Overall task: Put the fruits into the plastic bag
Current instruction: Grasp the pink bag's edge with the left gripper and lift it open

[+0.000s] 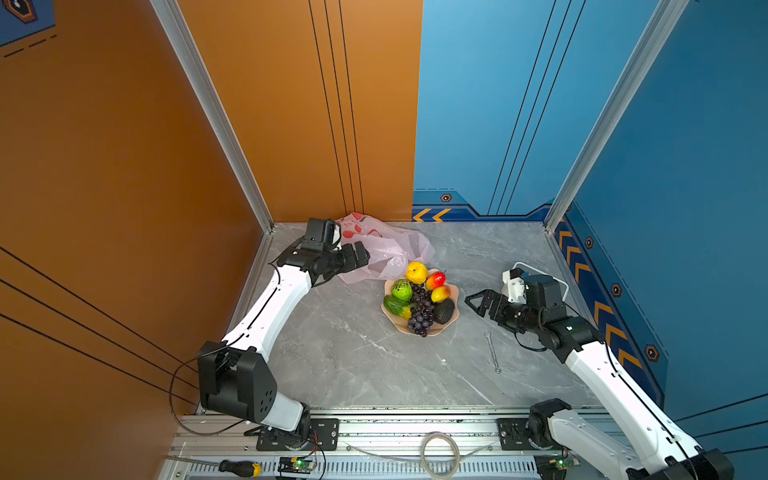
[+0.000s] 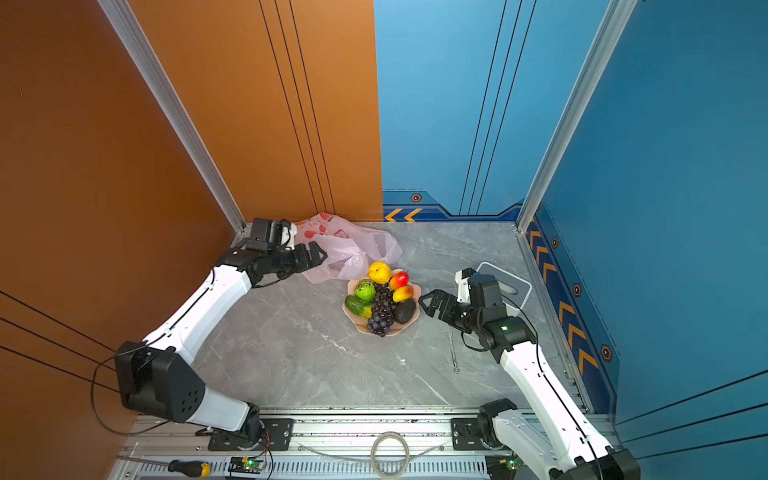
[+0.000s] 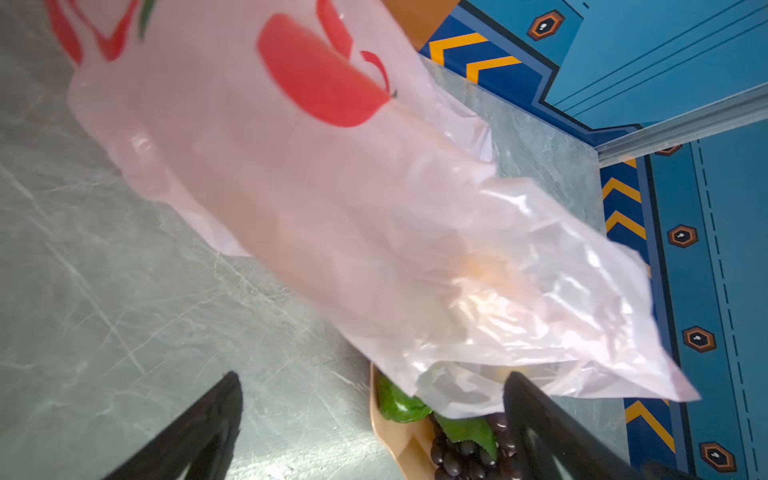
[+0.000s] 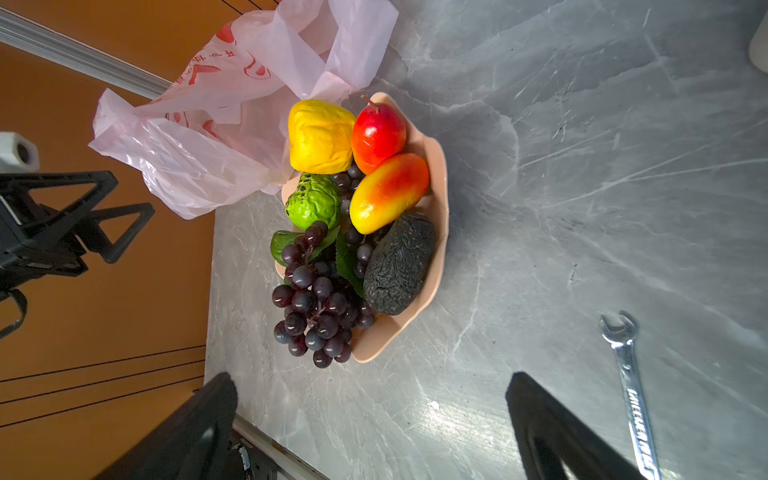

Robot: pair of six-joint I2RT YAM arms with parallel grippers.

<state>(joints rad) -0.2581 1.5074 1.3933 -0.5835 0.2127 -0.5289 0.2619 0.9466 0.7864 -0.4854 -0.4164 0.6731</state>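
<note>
The small toy fruits (image 1: 419,299) all sit heaped in the peach scalloped bowl (image 4: 441,232) on the grey marbled table (image 1: 353,353). None is yet in the thin, crinkly, translucent pale-pink plastic bag (image 1: 388,245) with red fruit prints. The bag lies slumped on the bowl's far-left side, and its nearest fold touches the bowl's rim by the yellow lemon (image 1: 416,272). The left gripper (image 1: 362,252) hangs to the bowl's left at the bag's outer edge, jaws spread wide with nothing between them. Whether a fingertip brushes the film cannot be told. The right gripper (image 1: 474,306) hovers just beside the bowl's right rim, equally wide and empty, pointing at the heap. So the right arm is the nearer one to the fruit and the left arm the nearer one to the bag. The wrinkled black avocado (image 4: 399,266) lies against the bowl's right rim, closest to the right gripper. Its long axis runs roughly along that gripper's line of reach, so the jaws would probably close across its narrow width. The dark purple grape bunches (image 4: 316,307) spill over the bowl's near rim, further from the right gripper. No open mouth shows on the bag, so the left gripper will likely have to lift an edge of it before any fruit can go in.
</note>
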